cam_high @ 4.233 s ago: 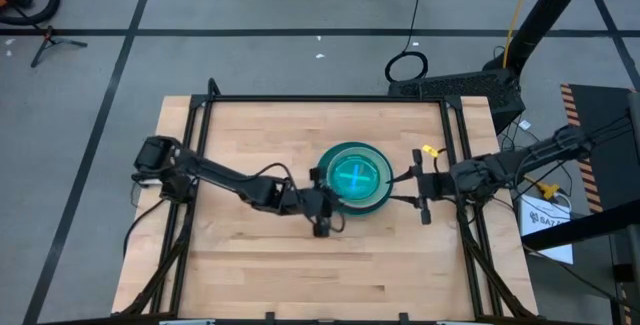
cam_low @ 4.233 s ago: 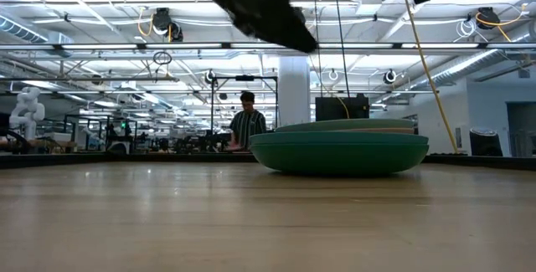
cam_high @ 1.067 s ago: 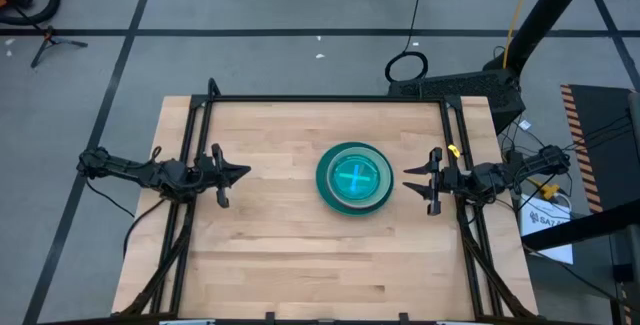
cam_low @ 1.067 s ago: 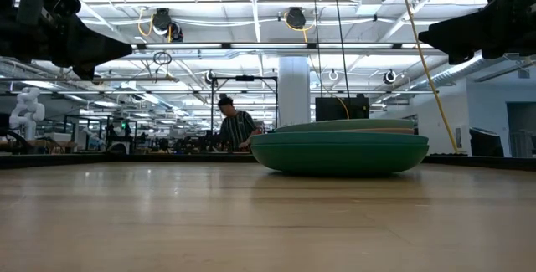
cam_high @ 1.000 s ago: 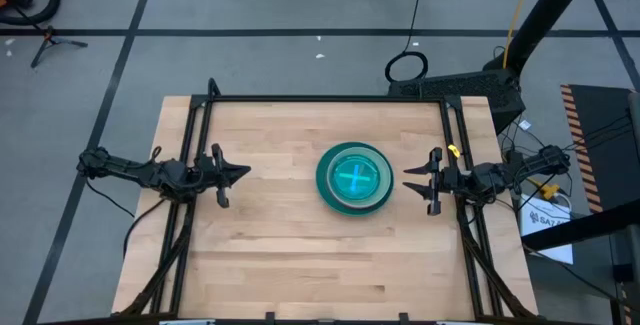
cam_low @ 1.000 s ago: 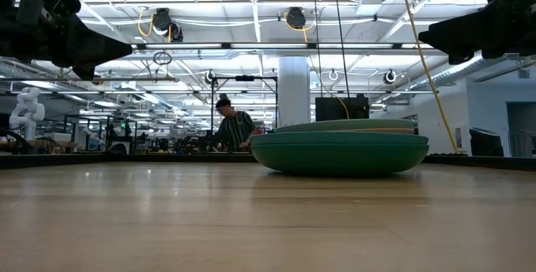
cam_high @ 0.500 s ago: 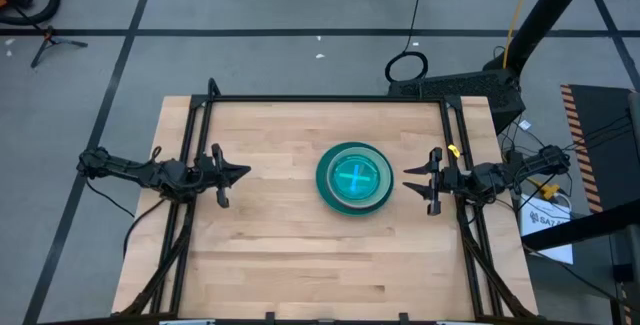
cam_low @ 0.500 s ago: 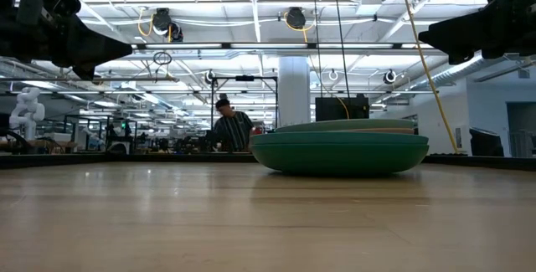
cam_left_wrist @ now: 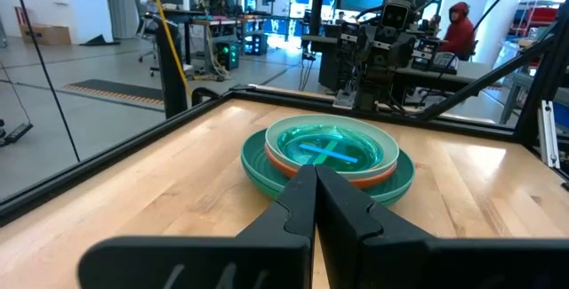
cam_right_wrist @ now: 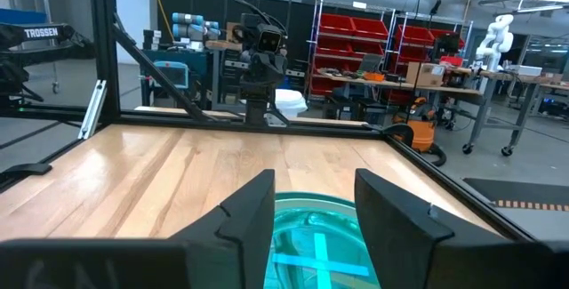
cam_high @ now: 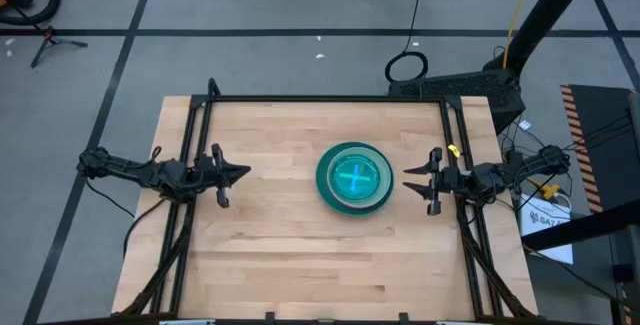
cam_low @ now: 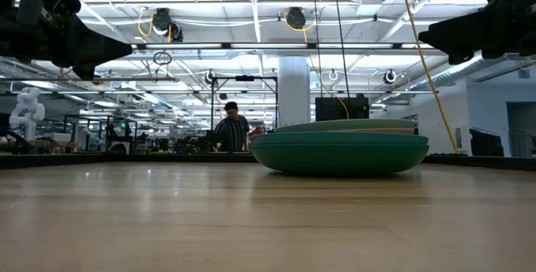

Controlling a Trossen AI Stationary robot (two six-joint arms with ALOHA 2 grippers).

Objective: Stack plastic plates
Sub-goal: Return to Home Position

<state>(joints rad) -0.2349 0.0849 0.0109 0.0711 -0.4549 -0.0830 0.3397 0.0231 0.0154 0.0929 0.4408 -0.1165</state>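
Observation:
The plastic plates (cam_high: 354,177) stand in one stack right of the table's middle, its dark green bottom plate (cam_low: 339,155) resting on the wood. In the left wrist view, the stack (cam_left_wrist: 331,152) shows a teal rim, a red-orange rim, and a translucent blue top plate. My left gripper (cam_high: 246,173) is shut and empty. It hovers level near the table's left edge, well clear of the stack, pointing at it (cam_left_wrist: 314,173). My right gripper (cam_high: 410,179) is open and empty, level at the right edge, its fingers (cam_right_wrist: 253,202) apart with the stack (cam_right_wrist: 313,234) showing beyond them.
Black frame rails (cam_high: 325,99) run around the wooden table (cam_high: 300,255), with bare wood on every side of the stack. A small yellow piece (cam_high: 453,151) sits on the right rail. A person (cam_low: 230,127) stands in the room beyond the far edge.

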